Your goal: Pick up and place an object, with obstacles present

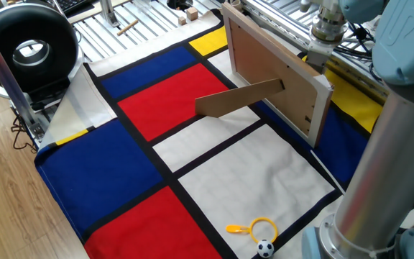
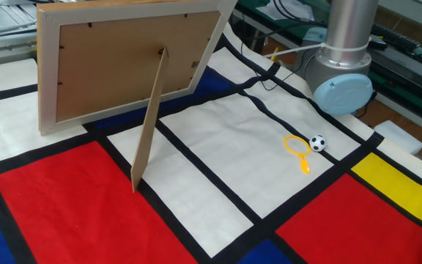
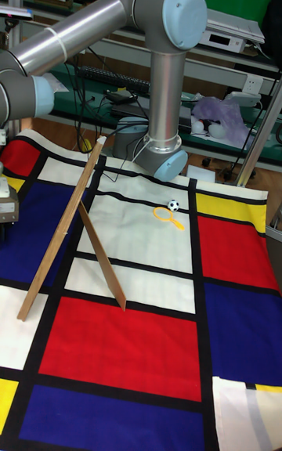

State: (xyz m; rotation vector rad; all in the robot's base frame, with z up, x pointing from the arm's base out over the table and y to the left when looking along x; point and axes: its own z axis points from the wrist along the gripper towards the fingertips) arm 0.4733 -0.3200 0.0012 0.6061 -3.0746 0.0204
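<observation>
The small light-brown wooden cube is in plain view left of the large pale-wood picture frame [image 1: 273, 75]; it likely handles light, rigid and smooth, so opposite flat faces suit; the gripper [image 1: 315, 55] sits at the frame's 2 o'clock, and whether it is open or closed cannot be told.

Frame [image 2: 123, 62] upright on cloth [image 2: 218, 169] – ball [image 2: 318, 143] beside ring [image 2: 297, 146] (touching?).

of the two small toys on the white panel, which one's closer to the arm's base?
The toy football. It sits on the base side of the yellow ring, whose handle points away from the base. They lie close together; contact cannot be told.

One picture frame [image 2: 123, 62], one yellow ring [image 2: 297, 145], one toy football [image 2: 318, 143].
</observation>
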